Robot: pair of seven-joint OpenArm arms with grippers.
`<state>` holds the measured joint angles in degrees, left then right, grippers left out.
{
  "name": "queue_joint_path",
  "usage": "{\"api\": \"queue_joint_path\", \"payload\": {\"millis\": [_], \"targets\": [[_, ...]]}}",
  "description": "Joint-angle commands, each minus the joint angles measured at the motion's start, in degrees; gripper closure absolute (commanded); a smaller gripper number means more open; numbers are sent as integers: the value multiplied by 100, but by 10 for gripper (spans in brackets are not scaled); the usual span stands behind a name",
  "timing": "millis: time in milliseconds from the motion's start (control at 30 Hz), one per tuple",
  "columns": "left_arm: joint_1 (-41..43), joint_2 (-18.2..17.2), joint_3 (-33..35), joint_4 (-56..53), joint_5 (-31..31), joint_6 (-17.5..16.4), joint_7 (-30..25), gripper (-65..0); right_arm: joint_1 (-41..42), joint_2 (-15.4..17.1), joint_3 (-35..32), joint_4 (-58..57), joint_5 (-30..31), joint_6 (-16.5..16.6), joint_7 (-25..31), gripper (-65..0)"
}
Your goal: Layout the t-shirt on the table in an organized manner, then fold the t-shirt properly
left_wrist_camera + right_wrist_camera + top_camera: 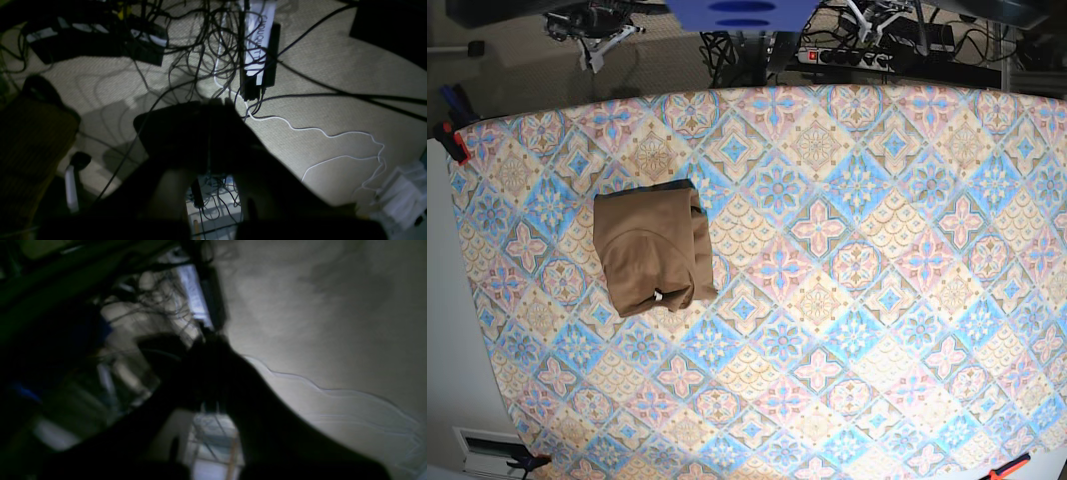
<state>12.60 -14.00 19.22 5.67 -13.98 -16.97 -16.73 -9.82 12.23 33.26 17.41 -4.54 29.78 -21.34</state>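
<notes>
Showing the plain tan-brown cotton t-shirt (649, 250) as a compact, roughly square folded bundle on the left part of the wide table (897, 300) covered in pastel blue, pink and cream diamond tiles; small white tag visible near the bundle's lower edge, darker cloth peeking out along its top edge. No arm over the table in the base view. Both wrist views aimed at pale carpeted floor (333, 66) strewn with tangled black cables (200, 50) and one thin white cable (333, 135), well away from the shirt. Left gripper (210, 133) seen only as a dark silhouette, jaws together, holding nothing. Right gripper (208, 373) likewise dark and blurred, jaws together, empty. Judged as the closing stage: folding apparently complete, arms still moving off the table. Next move, if any, calls only for squaring the slightly ragged right edge of the bundle; otherwise nothing left to do.
</notes>
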Motion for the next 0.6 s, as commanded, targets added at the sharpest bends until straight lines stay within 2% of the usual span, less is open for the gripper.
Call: {"api": "queue_joint_path", "payload": {"millis": [0,67,233,367,467,567], "targets": [[-122,-2,86,-281,-4,-4,-63,0,143,91,11,-198,36,24,152,0],[-438,33,254,-567,-4,-4,-116,0,389,153,20,-708,54,-187,512,0],[-684,7,421,-567,-22,5,95,0,679,153,-7,-1543,36,-1822,1400,0],[-992,-2,377,-567,-145,172,596,0,723,135,2,-1622,27,-2763,1840,0],[-1010,24,429,-567,-171,541,623,0,741,135,-7,-1631,27,-3290,1998,0],[-1027,24,429,-567,-171,611,623,0,741,-32,-7,-1649,27,-3554,2121,0]]}}
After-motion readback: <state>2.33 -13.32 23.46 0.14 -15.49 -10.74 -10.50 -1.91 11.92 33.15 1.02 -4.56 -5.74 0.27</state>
